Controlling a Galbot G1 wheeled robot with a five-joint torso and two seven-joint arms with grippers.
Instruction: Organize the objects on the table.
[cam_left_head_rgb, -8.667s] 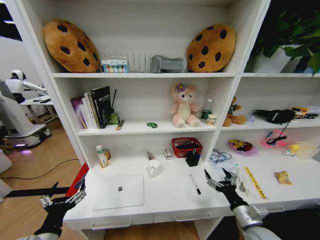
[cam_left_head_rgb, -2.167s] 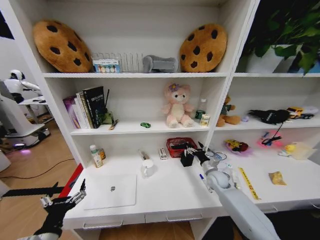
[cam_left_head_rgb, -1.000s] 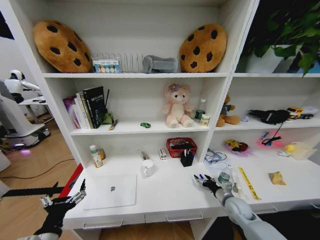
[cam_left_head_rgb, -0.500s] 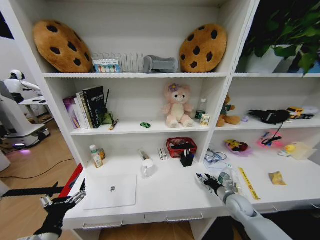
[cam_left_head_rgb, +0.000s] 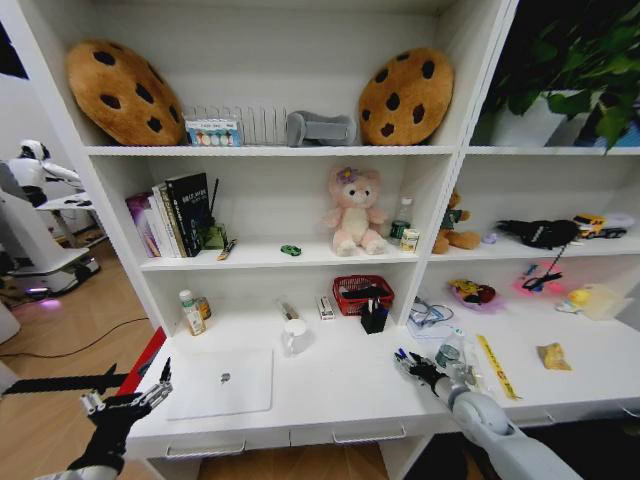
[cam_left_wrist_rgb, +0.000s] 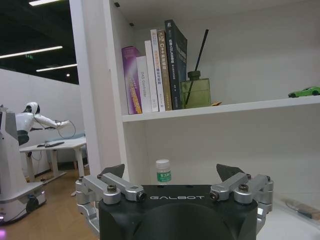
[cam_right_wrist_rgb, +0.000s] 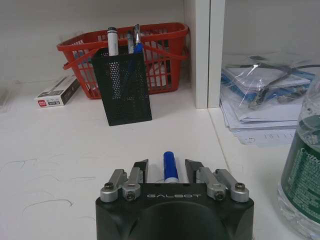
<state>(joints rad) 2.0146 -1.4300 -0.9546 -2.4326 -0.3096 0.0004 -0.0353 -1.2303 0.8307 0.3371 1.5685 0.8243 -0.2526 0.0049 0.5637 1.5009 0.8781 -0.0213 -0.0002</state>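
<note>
Blue-capped pen (cam_right_wrist_rgb: 170, 167) is what you've got lined up right now, lying on the white table (cam_left_head_rgb: 340, 385) with its cap poking out between the fingers of your right gripper (cam_right_wrist_rgb: 168, 172). The jaws sit at a narrow gap on either side of it and I can't honestly tell whether the pads are touching it yet, so I wouldn't call it grabbed.

In the head view that right gripper (cam_left_head_rgb: 411, 366) is down low on the desk, right of centre, with a clear bottle (cam_left_head_rgb: 449, 354) just beside it on the right.

The black mesh pen holder (cam_right_wrist_rgb: 122, 86) stands farther back, in front of the red basket (cam_right_wrist_rgb: 155, 46), and it already has a few pens in it. So my guess is you're on the pick-up-the-pen step, and the holder is where it belongs.

Next move looks like: close fully, lift straight up, then carry it to the far side and drop it in tip down. Watch that bottle when you lift, it's close.

Your left gripper (cam_left_wrist_rgb: 174, 181) is parked wide open off the near left corner of the desk, near the silver laptop (cam_left_head_rgb: 222, 381).
</note>
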